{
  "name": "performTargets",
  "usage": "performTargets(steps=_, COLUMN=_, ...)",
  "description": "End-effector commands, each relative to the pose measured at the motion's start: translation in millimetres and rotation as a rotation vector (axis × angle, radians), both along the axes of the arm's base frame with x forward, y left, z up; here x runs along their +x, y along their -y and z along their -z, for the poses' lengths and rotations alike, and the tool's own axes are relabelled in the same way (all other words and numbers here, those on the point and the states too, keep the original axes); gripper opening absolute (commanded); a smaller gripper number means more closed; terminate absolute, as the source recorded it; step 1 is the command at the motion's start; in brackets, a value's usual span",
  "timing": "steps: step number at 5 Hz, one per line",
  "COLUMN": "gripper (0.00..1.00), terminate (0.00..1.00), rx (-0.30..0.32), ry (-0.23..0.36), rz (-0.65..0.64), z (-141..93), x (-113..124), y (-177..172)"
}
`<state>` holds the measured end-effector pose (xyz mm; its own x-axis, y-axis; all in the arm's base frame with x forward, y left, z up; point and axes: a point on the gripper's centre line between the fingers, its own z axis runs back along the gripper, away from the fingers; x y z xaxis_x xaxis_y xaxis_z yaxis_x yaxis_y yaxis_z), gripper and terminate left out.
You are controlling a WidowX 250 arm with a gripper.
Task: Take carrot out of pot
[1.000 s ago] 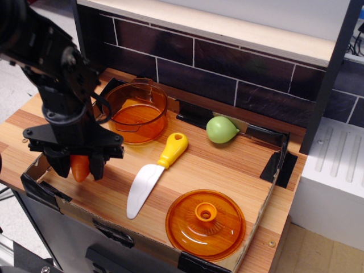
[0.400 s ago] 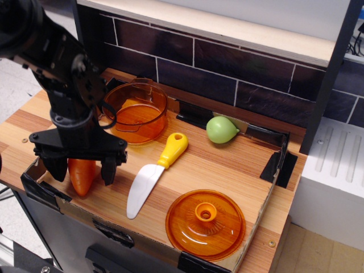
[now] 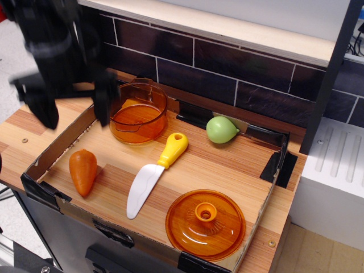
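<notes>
In the single view, the carrot [image 3: 83, 171] was seen lying on its side on the wooden table [image 3: 216, 165], close to the front left corner and just inside the low cardboard wall [image 3: 51, 156] that runs along the left edge. Its blunt tip was pointed toward the front edge. It was touched by nothing and lay well apart from the pot [image 3: 138, 112], so the task was judged to be essentially done: the carrot had been set where it could rest flat without rolling.

The gripper [image 3: 73, 101] was held high above the left edge, over the cardboard wall and beside the pot, blurred by motion. Its two dark fingers were spread wide apart with nothing between them. That height and openness were read as a release posture, clear of both carrot and pot.

The pot was placed toward the back left corner, upright, its amber walls see-through. No carrot was seen in it; a brighter yellow-orange patch on its floor could not be identified and may only have been light through the plastic.

A knife [image 3: 153, 173] with a yellow handle lay diagonally near the middle of the table. A green pear [image 3: 221, 129] was set toward the back edge. The pot's lid [image 3: 205, 224], knob up, was resting near the front right corner, covering nothing.
</notes>
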<state>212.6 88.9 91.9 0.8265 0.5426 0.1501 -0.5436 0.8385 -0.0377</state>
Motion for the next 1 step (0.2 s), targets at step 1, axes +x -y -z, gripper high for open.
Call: performTargets(steps=1, gripper=1.0, terminate=1.0, rx=0.013, ry=0.018, rz=-0.035, z=-39.2, x=0.8, y=-9.6)
